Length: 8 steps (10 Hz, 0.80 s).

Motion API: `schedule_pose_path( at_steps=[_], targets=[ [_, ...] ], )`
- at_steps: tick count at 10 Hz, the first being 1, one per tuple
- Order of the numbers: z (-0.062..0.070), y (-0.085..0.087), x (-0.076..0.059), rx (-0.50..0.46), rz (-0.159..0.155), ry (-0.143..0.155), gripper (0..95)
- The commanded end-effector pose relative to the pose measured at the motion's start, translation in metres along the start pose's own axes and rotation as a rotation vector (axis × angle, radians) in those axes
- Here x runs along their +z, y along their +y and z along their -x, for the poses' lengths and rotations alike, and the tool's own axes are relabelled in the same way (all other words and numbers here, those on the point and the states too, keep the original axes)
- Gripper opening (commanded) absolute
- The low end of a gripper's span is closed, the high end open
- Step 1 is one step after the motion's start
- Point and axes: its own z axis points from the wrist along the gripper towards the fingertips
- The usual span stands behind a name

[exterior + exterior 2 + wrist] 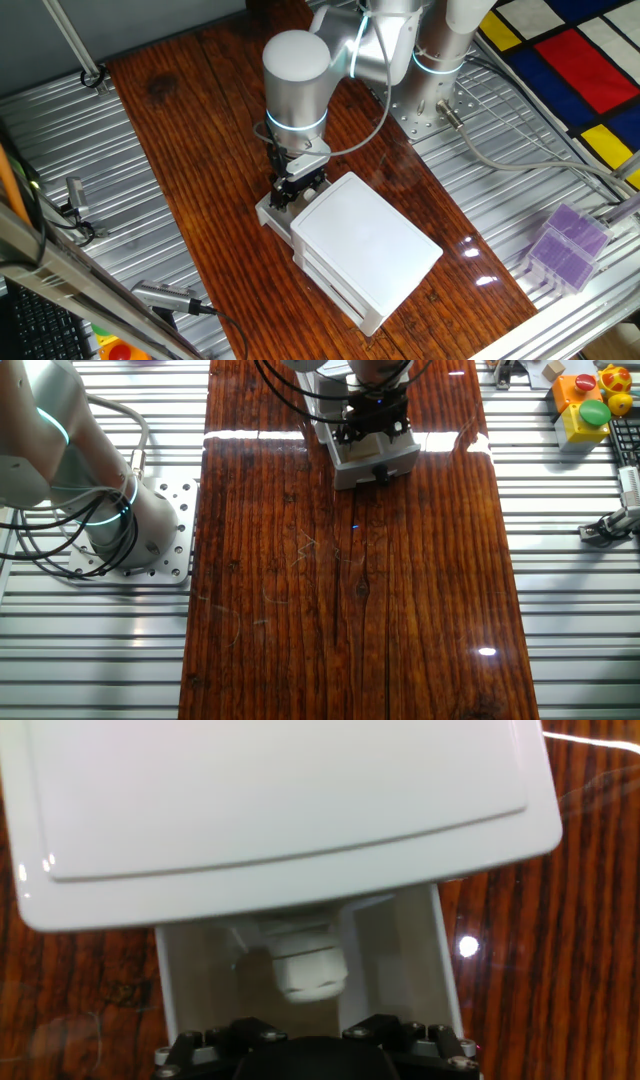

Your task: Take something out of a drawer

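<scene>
The white two-drawer unit (365, 240) stands on the wooden table. Its upper drawer (400, 960) is pulled out; it also shows in one fixed view (266, 213) and in the other fixed view (372, 460), with its small knob (382, 475) at the front. A small pale roundish lump (308, 970) lies in the drawer, just under the unit's top edge. My gripper (291, 192) hangs over the open drawer, close to the unit's front (372, 430). The hand view shows only its black finger mounts (310, 1045), and the fingertips are hidden.
The robot's base (430, 60) is bolted beside the table's long side. A purple box (565, 245) stands on the metal frame to the right. Tools (165, 297) lie on the frame to the left. Coloured toys (590, 400) sit beyond the table.
</scene>
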Motion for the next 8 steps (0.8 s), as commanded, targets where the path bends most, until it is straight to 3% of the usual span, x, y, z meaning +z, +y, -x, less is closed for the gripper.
schedule_pose_path(
  at_steps=[1,5,6,8],
  targets=[
    [-0.0006,0.0007,-0.0004,-0.001,-0.002,0.001,76.0],
    [-0.0004,0.0013,0.0017,-0.014,-0.004,0.001,76.0],
    [-0.0004,0.0013,0.0018,-0.013,-0.003,0.001,95.0],
    [-0.0004,0.0012,0.0014,-0.017,0.0,0.003,95.0]
  ],
)
